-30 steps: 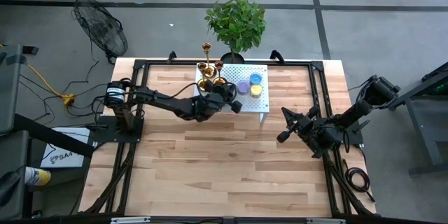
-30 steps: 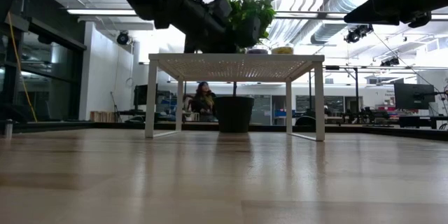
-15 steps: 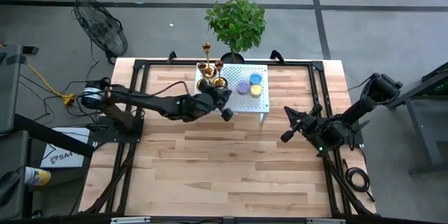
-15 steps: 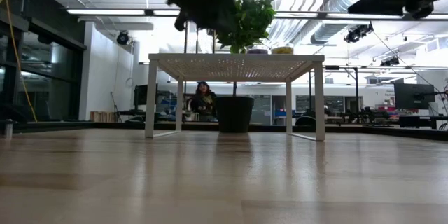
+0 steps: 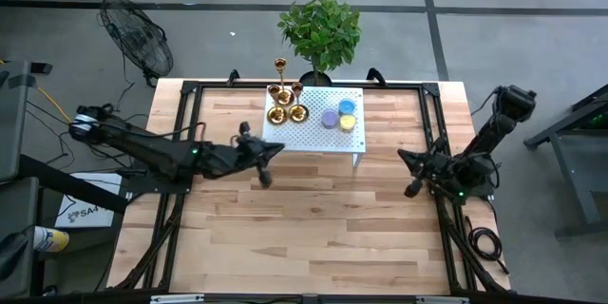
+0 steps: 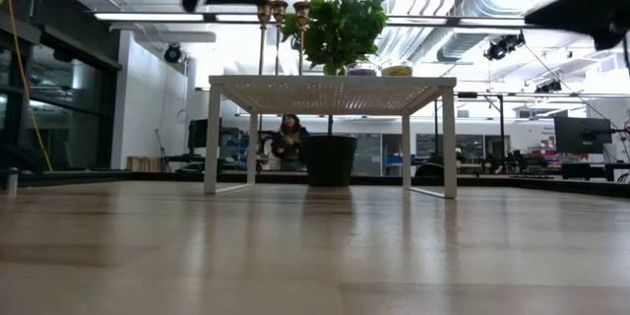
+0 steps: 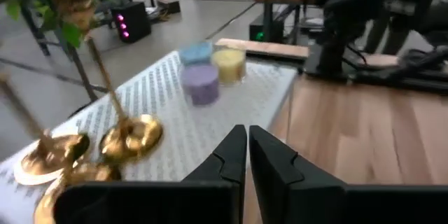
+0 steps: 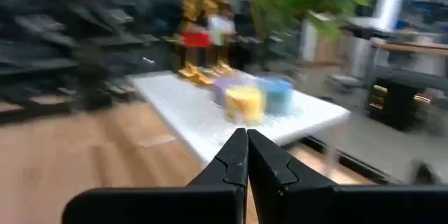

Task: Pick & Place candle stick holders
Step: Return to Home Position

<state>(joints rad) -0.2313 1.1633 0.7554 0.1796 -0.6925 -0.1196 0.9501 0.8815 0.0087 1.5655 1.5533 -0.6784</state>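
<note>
Candle stick holders on white shelf, well apart from both arms' clenched, empty jaws.

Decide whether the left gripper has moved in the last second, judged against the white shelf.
Yes. The left gripper drew back leftward, from over the white shelf to about its front-left corner.

Gold gleams off the candle stick holders, shiny brass against a white shelf dotted all over with fine perforations. Beside them sit three candles: the purple candle, the blue candle and the yellow candle. The plant is bright leafy green. The table shows pale wood in plank stripes, edged by a black frame. The floor is grey, and a yellow cable snakes across it.
</note>
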